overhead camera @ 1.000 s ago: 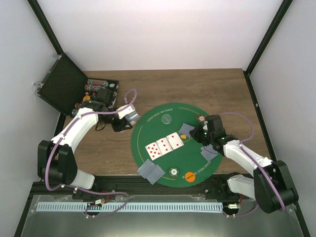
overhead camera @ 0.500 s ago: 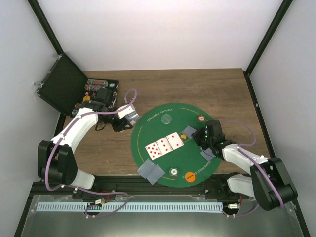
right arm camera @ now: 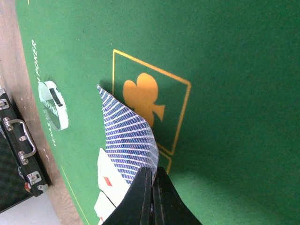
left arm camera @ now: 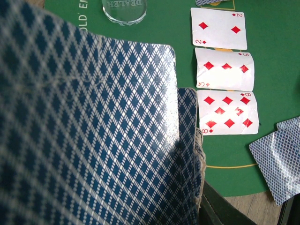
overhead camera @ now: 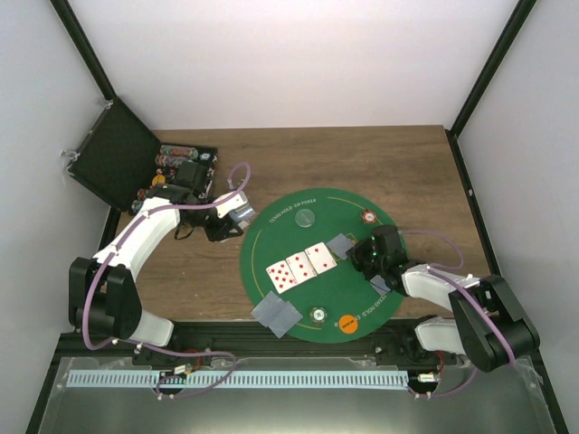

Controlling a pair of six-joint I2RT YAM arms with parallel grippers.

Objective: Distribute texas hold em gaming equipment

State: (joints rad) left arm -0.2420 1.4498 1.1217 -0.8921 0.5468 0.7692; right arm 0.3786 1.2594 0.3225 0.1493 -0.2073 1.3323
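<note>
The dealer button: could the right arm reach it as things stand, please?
Probably not yet: the right arm has a free way over the mat to the dealer button, but its jaws are shut on a face-down card.

Worktop (overhead camera: 362, 154): brown wood grain, matt.
Round mat (right arm camera: 234, 70): green felt-like cloth, matt, with printed yellow lines.
Cards (left arm camera: 93, 140): thin coated paper, faint sheen, blue lattice backs, edges slightly curled.
Dealer token (left arm camera: 124, 5): clear glossy plastic.
Case (right arm camera: 10, 140): black, with metal latches.

Lab test cell (white panels (overhead camera: 298, 63), black frame (overhead camera: 487, 68)) enclosing a wooden table (overhead camera: 407, 163).
</note>
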